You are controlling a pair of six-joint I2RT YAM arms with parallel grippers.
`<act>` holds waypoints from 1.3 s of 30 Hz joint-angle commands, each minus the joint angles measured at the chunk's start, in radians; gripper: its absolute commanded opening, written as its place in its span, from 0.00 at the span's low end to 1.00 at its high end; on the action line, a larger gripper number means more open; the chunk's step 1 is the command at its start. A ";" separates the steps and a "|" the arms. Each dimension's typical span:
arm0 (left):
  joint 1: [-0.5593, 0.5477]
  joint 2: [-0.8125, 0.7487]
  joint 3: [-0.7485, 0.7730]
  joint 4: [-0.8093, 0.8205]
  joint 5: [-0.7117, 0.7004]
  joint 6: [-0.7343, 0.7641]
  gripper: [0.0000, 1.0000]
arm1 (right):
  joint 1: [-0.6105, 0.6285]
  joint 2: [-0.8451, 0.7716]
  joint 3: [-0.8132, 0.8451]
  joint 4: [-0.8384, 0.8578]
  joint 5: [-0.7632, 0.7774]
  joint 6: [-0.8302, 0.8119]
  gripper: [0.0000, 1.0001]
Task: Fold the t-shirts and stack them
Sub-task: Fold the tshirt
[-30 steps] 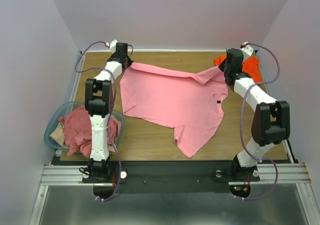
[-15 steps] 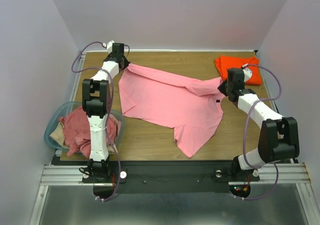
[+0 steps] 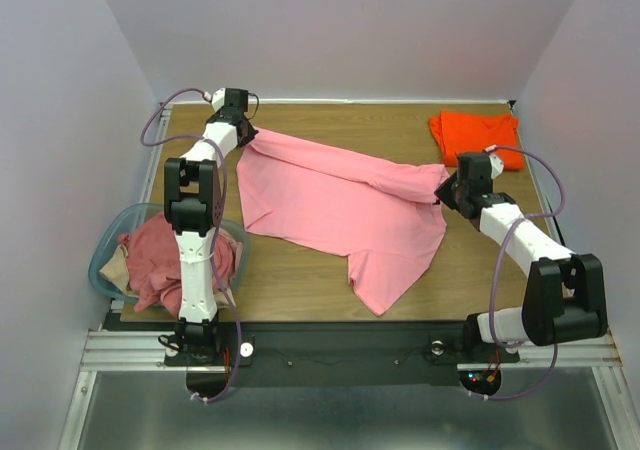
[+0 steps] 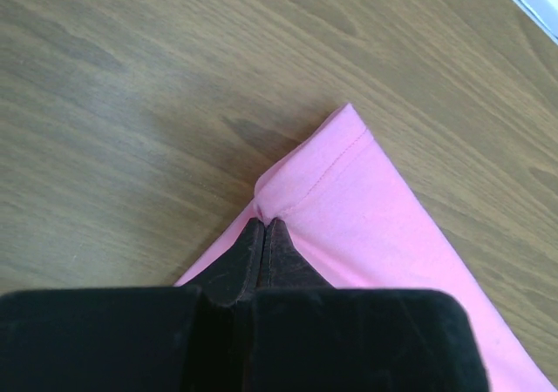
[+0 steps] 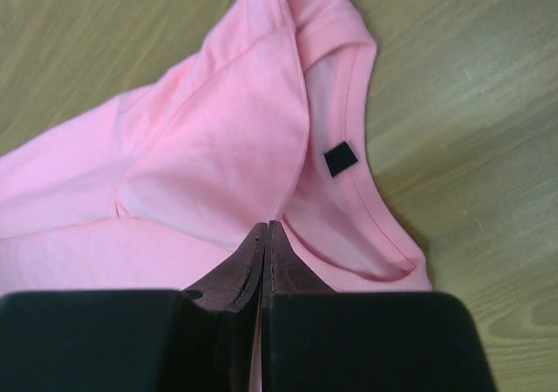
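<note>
Wooden table [image 3: 290, 270]: orange t-shirt [image 3: 478, 135], plastic tub [image 3: 104, 257]

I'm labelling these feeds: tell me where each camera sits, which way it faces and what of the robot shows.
Top external: above and behind the arm bases, looking down on the table; both arms show whole, plus the pink shirt, orange shirt and tub.
Left wrist: on the left arm, looking down past the left hand, shut on the pink shirt's hemmed corner.
Right wrist: on the right arm, looking down past the right hand, shut on the pink shirt beside its collar.
Shared: all see the pink shirt and table.
</note>
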 commanded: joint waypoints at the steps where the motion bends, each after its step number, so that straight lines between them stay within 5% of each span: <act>1: 0.010 -0.059 0.040 -0.041 -0.056 -0.010 0.01 | -0.002 -0.004 -0.036 -0.011 -0.047 0.019 0.00; 4: 0.010 -0.063 0.052 -0.068 -0.065 -0.018 0.40 | -0.002 -0.003 -0.052 -0.019 -0.062 0.009 0.00; 7: 0.008 -0.097 0.031 -0.062 -0.056 -0.030 0.70 | -0.002 -0.016 -0.057 -0.024 -0.114 -0.017 0.21; 12: -0.007 -0.167 0.008 -0.001 -0.002 -0.019 0.79 | 0.000 -0.042 -0.020 -0.038 -0.142 -0.054 0.74; 16: -0.033 -0.163 0.064 0.016 0.020 -0.001 0.82 | -0.002 0.011 0.058 -0.038 -0.131 -0.067 1.00; 24: -0.074 0.001 0.197 0.025 0.148 -0.012 0.85 | 0.000 0.376 0.331 -0.025 -0.203 -0.142 1.00; 33: -0.100 0.000 0.004 0.106 0.188 -0.056 0.85 | 0.000 0.701 0.592 -0.021 -0.266 -0.266 1.00; 39: -0.122 -0.077 -0.187 0.169 0.180 -0.082 0.85 | -0.003 0.751 0.625 -0.070 -0.119 -0.309 1.00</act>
